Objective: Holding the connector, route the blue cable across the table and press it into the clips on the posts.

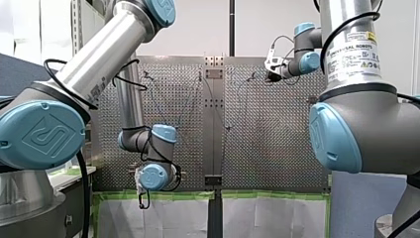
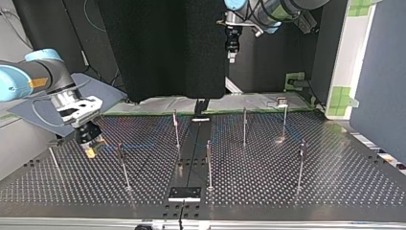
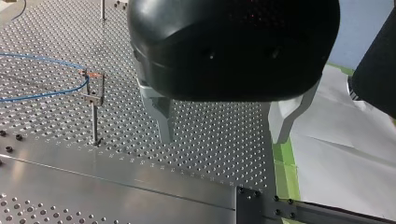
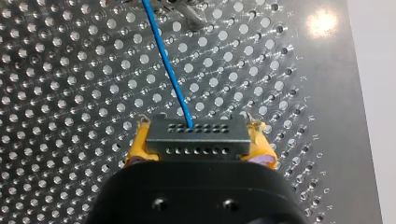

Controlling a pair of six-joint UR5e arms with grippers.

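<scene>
My right gripper (image 4: 200, 141) is clamped on the connector (image 4: 195, 135). Its yellow pads (image 4: 136, 148) squeeze the dark grey block from both sides, w/ two rows of small holes on the block's visible face. The blue cable (image 4: 168, 60) leaves the connector's far edge and runs straight ahead over the perforated bench (image 4: 70, 93).

In the top view this gripper sits low near the bench edge at that view's left, pads close to the plate. One post (image 2: 123, 165) stands near it toward the middle; more posts stand apart across the bench.

My left gripper (image 3: 224, 123) is spread wide, w/ nothing btwn its metal fingers (image 3: 159, 109). It hangs above a bench corner where green tape (image 3: 282, 163) and white paper (image 3: 336, 154) border the plate. Beside it a second post (image 3: 95, 119) stands upright w/ a clip (image 3: 95, 88) at its top. The blue cable meets that clip as two strands coming in from the side away from the gripper.

In the front view the left gripper is at the bench's near edge and the right one toward the far edge, well apart.
</scene>
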